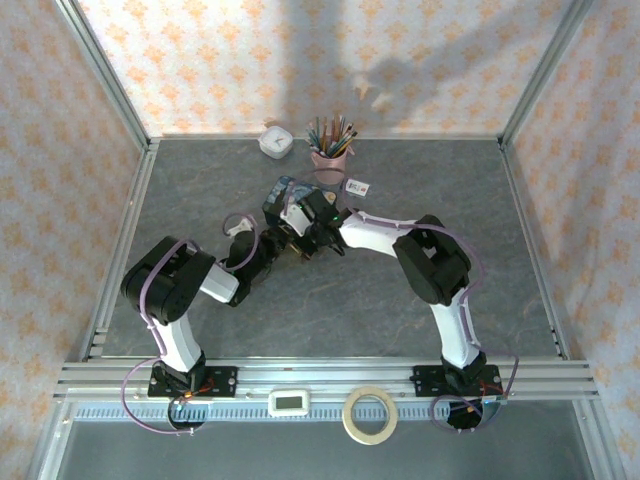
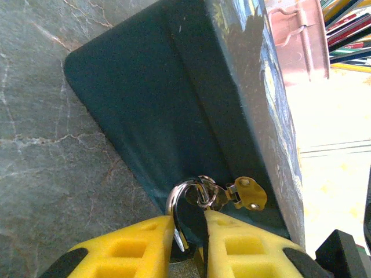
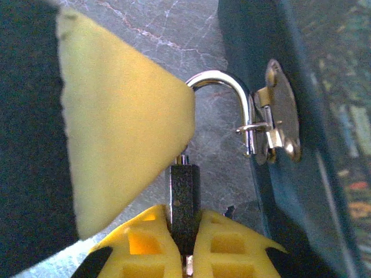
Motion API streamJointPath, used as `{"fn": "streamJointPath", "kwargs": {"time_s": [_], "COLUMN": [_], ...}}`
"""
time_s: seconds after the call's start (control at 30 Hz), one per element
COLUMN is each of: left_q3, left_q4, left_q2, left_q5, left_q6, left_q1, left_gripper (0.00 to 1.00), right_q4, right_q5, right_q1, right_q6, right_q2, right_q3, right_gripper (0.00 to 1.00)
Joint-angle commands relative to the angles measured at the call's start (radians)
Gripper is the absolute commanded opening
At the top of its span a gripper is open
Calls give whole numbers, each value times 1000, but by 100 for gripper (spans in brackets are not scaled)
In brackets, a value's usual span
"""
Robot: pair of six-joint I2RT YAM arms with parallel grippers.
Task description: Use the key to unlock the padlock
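Note:
The padlock point(image 3: 185, 191) hangs by its silvery shackle point(image 3: 223, 78) from the hasp point(image 3: 281, 113) of the blue tin point(image 3: 243, 35). My right gripper point(image 3: 185, 215) is shut on the dark body from below. A pale metal sliver point(image 3: 186, 265) shows under the body between the fingers; I cannot tell whether it is the key. My left gripper point(image 2: 190, 215) is part open round the top of the padlock, with the shackle point(image 2: 174, 200) rising between its fingers. One left finger point(image 3: 122, 133) covers the shackle's left leg. Both grippers meet beside the tin point(image 1: 285, 195).
A pink cup of pencils point(image 1: 330, 160), a white card point(image 1: 357, 187) and a white box point(image 1: 277, 142) stand behind the tin. A tape roll point(image 1: 370, 414) and a white device point(image 1: 290, 402) lie by the near rail. Metal frame posts edge the table.

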Motion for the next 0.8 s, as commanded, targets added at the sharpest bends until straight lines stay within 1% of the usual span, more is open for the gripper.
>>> {"fn": "streamJointPath", "kwargs": {"time_s": [0.0, 0.13, 0.3, 0.37, 0.4, 0.43, 0.5, 0.57, 0.6, 0.7, 0.73, 0.77], "left_q3": [17, 24, 33, 31, 30, 29, 30, 35, 38, 42, 42, 38], "left_q4": [14, 16, 16, 12, 14, 16, 25, 37, 40, 45, 49, 52], "left_q2": [29, 45, 52, 49, 48, 49, 53, 61, 64, 70, 70, 70], "left_q5": [-16, -22, -22, -27, -30, -34, -35, -29, -26, -16, -17, -15], "left_q6": [11, 10, 6, 9, 11, 10, 11, 7, 6, 5, 4, 2], "left_q1": [-8, -8, -8, -8, -8, -8, -7, -6, -6, -7, -6, -6], "left_gripper": [21, 22, 35, 35, 33, 29, 16, 1, 0, 0, 0, 0], "right_q4": [12, 24, 23, 32, 33, 33, 29, 24, 24, 30, 36, 48], "right_q5": [-79, -119, -163, -174, -174, -175, -176, -173, -168, -135, -123, -110], "right_q1": [18, 15, 6, 0, -2, -2, -2, -2, -2, -2, -2, -2], "right_q6": [17, 22, 25, 28, 29, 29, 31, 35, 39, 63, 78, 103], "right_q2": [-55, -75, -94, -106, -108, -110, -108, -109, -112, -136, -151, -173], "right_q3": [-25, -44, -56, -69, -73, -73, -72, -69, -72, -87, -102, -121], "right_gripper": [0, 0, 0, 0, 0, 0, 0, 0, 0, 1, 8, 17]}}
